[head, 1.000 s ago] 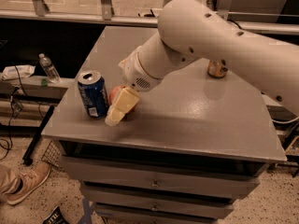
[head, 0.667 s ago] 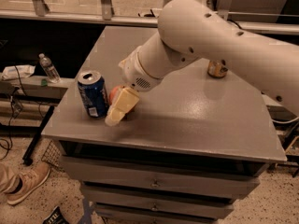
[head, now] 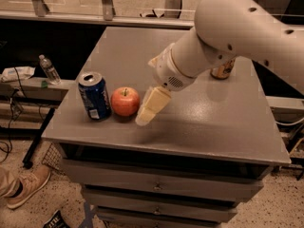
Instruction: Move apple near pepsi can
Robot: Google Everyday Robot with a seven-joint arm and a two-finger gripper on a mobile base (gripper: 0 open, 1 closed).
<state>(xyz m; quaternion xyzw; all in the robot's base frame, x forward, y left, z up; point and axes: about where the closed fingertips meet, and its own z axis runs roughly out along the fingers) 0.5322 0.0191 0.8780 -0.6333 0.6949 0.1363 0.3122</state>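
The gripper (head: 148, 109) hung low just right of the apple (head: 125, 101), not around it; whether it was spread or pressed together could not be told. The apple stood on the table (head: 204, 127) just beside the pepsi can (head: 94, 95), so the placement looked done.

The pepsi can (head: 94, 95) stands upright near the left front corner of the table (head: 204, 127): dark blue, with a silver top whose opening shows, and a small white label patch low on its side. The apple (head: 125, 101) sits just to the right of it, round and red-orange, its short dark stem pointing up. Whether the two touch cannot be told. The gripper (head: 144, 119) is just right of the apple, angled down and left, its tip low over the table
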